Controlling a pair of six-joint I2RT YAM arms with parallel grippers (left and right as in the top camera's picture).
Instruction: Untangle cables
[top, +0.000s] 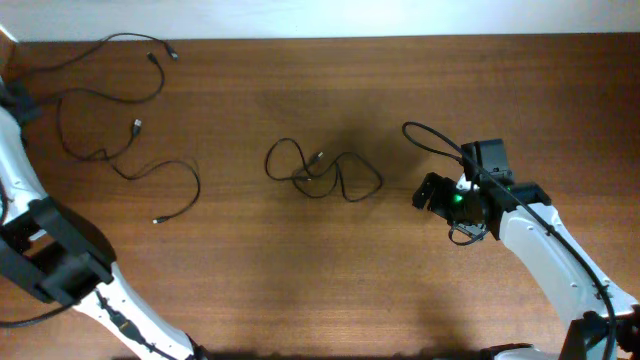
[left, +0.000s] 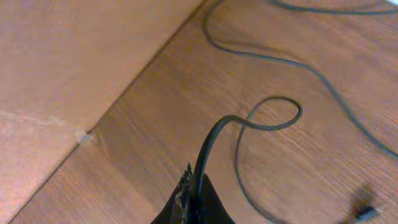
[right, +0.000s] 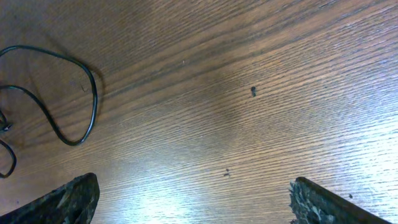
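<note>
thin black flexible cables (top: 197, 183) are lying spread apart at the brown wooden counter's (top: 300, 290) far left. a knotted black bundle (top: 322, 172) at centre is awaiting separation. the left claw (left: 196, 186) is pinching one spread cable; the right claw (right: 193, 194) is hovering wide open, empty, beside the bundle.

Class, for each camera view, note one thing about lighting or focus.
Overhead: a soft dark shadow pools around the central cable tangle. Left wrist: the plug at lower right is blurred. Right wrist: pale glare streaks the table.
</note>
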